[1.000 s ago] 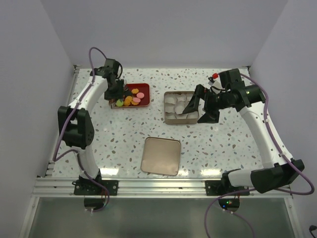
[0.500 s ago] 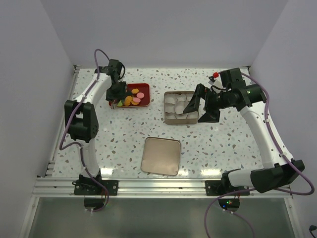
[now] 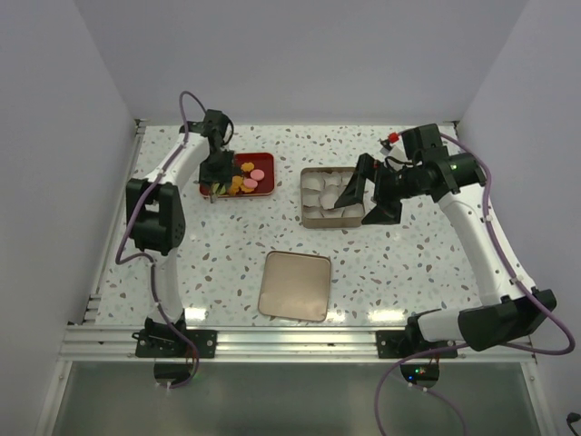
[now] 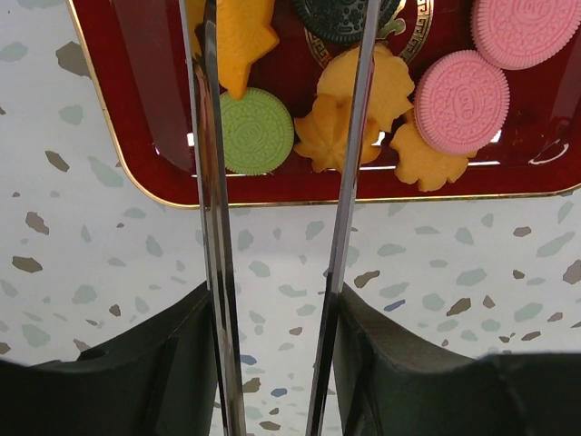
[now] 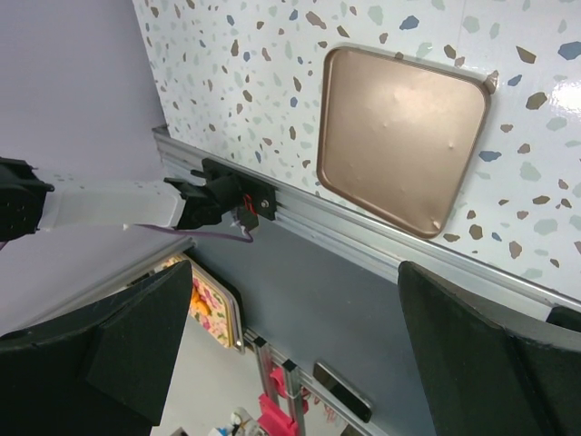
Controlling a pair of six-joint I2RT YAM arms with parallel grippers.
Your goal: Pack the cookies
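Observation:
The cookies (image 3: 247, 178) lie in a red tray (image 3: 265, 160) at the back left. In the left wrist view I see a green cookie (image 4: 257, 132), orange ones (image 4: 386, 86), pink ones (image 4: 461, 102) and a black one (image 4: 338, 16) on the red tray (image 4: 118, 109). My left gripper (image 3: 216, 186) hangs over the tray's left end, its long metal blades (image 4: 207, 182) open. The green cookie lies between them, untouched as far as I can tell. My right gripper (image 3: 365, 202) is wide open and empty at the right side of the tin (image 3: 303, 207); it also shows in the right wrist view (image 5: 300, 345).
The square tin holds several white paper cups (image 3: 320, 186). Its gold lid (image 3: 296, 286) lies flat near the front edge, also seen in the right wrist view (image 5: 404, 136). White walls close in the speckled table (image 3: 408, 263) on three sides.
The left arm's elbow has swung right and the left gripper has shifted slightly over the tray. The right arm has not moved.

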